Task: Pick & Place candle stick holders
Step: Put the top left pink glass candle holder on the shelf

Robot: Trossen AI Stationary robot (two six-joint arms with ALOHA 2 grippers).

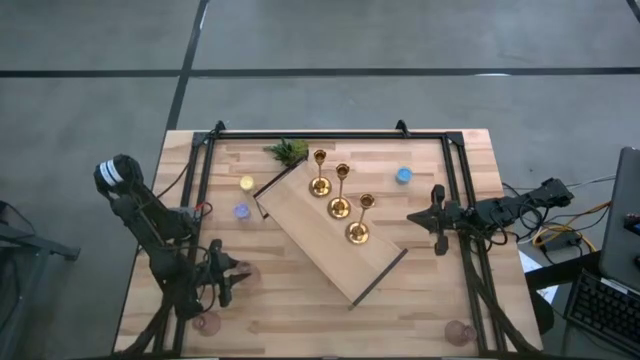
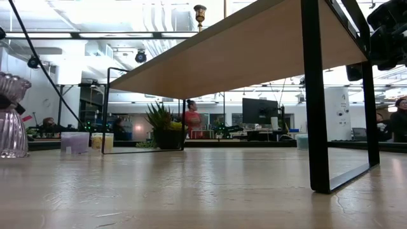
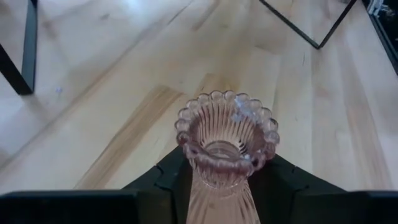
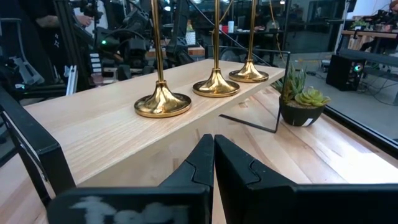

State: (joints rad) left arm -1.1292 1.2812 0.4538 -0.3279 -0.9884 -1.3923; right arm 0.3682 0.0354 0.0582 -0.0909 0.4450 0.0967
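Glass cup: pink ribbed glass cup [image 3: 225,146] with a beaded rim, standing between the fingers of the left hand [image 3: 217,186] near the desk's [image 1: 300,310] front left corner.
Left hand: fingers flank the cup's narrow waist; they now press it.
Right hand: right hand [image 4: 213,152] pressed together, empty, waiting at the desk's right side, facing the shelf.
Gold candlesticks: three [image 1: 340,192] stand in a row on the raised wooden shelf [image 1: 330,250].
Other cups: two more, one [image 1: 207,322] beside the left hand, one [image 1: 459,332] at the front right corner.
Handling: glass looks light, stiff, slick and breakable; the waist below the flared rim seems the safest hold, with gentle pressure.
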